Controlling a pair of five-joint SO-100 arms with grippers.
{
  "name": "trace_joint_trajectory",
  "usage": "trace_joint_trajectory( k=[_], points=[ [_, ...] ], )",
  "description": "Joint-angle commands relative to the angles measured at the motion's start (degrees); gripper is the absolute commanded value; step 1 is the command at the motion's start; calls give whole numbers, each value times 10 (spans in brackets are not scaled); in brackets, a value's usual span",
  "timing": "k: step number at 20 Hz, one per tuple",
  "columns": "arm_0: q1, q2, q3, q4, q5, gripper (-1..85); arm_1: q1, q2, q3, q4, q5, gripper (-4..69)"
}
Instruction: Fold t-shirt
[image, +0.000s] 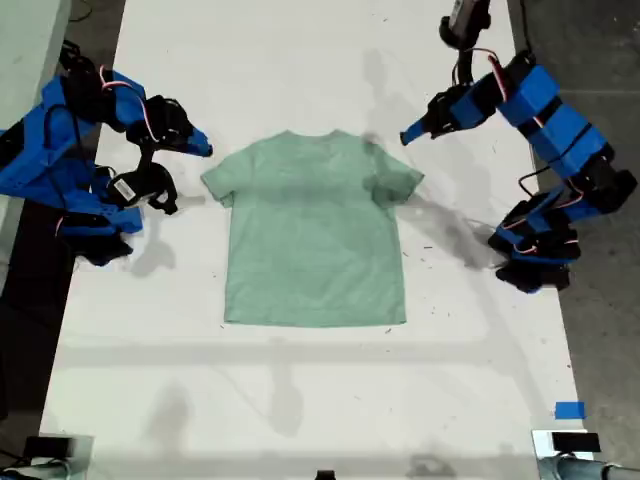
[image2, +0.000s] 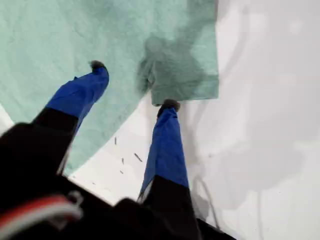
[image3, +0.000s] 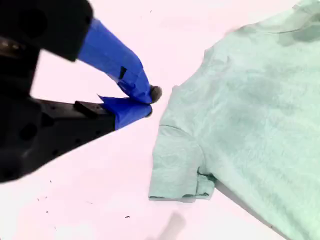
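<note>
- Mint-green cotton, the t-shirt (image: 314, 232) lies spread flat at the middle of the white table (image: 300, 400) in the exterior view, collar toward the top of that frame, hem toward the bottom, both short sleeves out to the sides
- In the exterior view my first gripper (image: 408, 134) hangs at the upper right, its blue tip just beside the shirt's sleeve on that side
- In the first wrist view my first gripper (image2: 132, 85) has its jaws spread wide with nothing between them; one blue fingertip (image2: 98, 66) is over the shirt (image2: 75, 45) body, the other sits at the sleeve's hem edge; whether either touches the cloth I cannot tell
- In the exterior view my second gripper (image: 200, 146) is at the upper left, its tip near the shirt's other sleeve but clear of it
- In the second wrist view my second gripper (image3: 150, 101) has its jaws nearly together, only a narrow gap at the tips, holding nothing; it is above bare table, just beside the shoulder of the shirt (image3: 250, 115)
- Dark shadows of the arms fall across the shirt's upper part and the table
- A blue tape square (image: 569, 410) sits at the lower right of the exterior view, well apart from the shirt
</note>
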Motion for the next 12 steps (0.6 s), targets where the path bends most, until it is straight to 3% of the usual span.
trace_joint_trajectory(
  k=[1,8,12],
  points=[
    [-10,0,-25,0,7,0,37,12,63,-84,-44,280],
    [-10,-6,-13,-7,9,0,101,-19,297,-315,-98,266],
    [-10,-6,-9,-8,11,0,107,-99,338,-388,-103,266]
  ],
)
